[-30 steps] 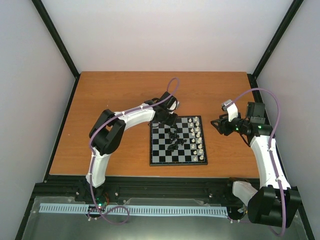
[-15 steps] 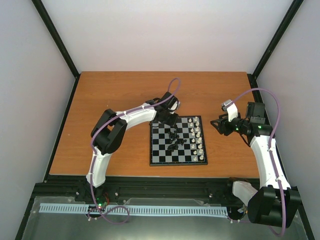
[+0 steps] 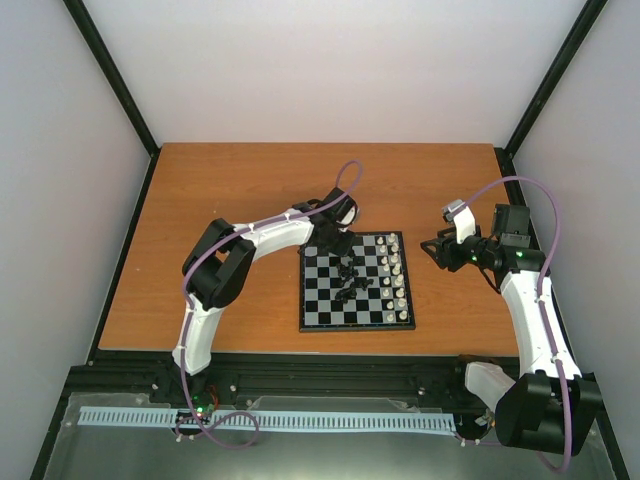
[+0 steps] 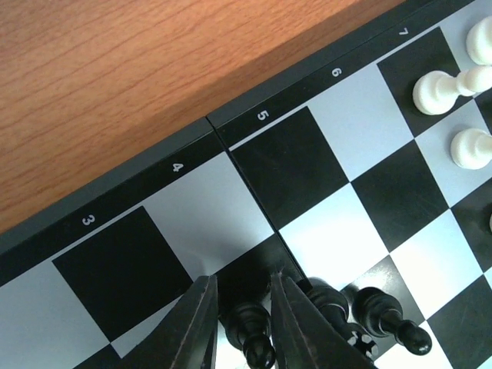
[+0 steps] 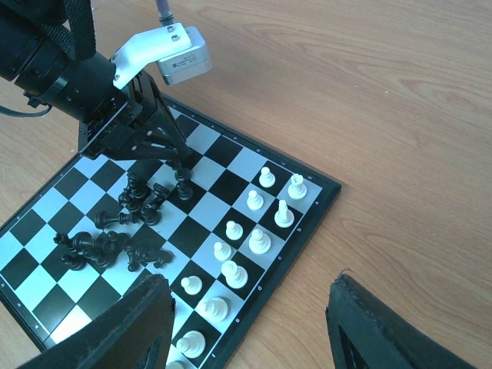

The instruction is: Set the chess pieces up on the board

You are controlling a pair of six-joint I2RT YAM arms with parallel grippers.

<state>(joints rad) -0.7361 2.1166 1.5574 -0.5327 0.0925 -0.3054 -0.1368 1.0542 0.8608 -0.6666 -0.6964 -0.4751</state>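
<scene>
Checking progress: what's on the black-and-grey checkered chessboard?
Small white chess pieces stand along the chessboard's right side; small black chess pieces lie jumbled mid-board, one between the left end effector's fingers. Its arm hides the far-left corner.

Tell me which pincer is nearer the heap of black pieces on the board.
Left. The left pincer is down at the heap of black pieces, its fingers straddling one; the right pincer hangs open beyond the board's white-piece edge.

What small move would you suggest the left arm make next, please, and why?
Probably close the left pincer and lift: its fingers straddle a small black chess piece, seemingly not yet clamped, and the black-and-grey checkered board's left columns stand empty.
</scene>
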